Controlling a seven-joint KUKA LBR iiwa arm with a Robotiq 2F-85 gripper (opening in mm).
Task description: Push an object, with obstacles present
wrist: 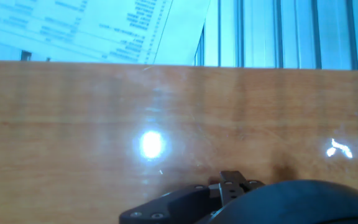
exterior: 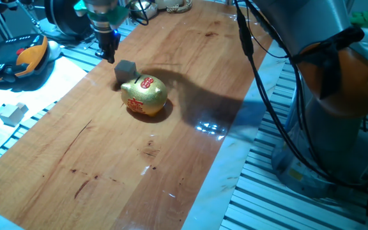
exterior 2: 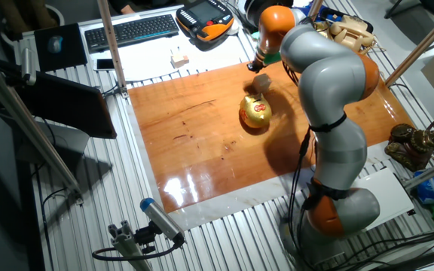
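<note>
golden piggy bank point(exterior: 146, 96) mid-tabletop, red markings unreadable | beige cube point(exterior: 126, 69) touching pig's far side, toward far edge | gripper point(exterior: 109, 56) just beyond cube, fingers look pressed together, holding nothing | whiter block point(exterior: 11, 113) off the wood's left edge | printed sheet point(wrist: 86, 28) beyond far edge, unreadable

Cube point(exterior: 126, 69) sits on bench point(exterior: 107, 160), touching pig point(exterior: 145, 95) on its far-left side. Hand point(exterior: 109, 56) just behind cube. White block point(exterior: 11, 112) well left, off the wood.
</note>
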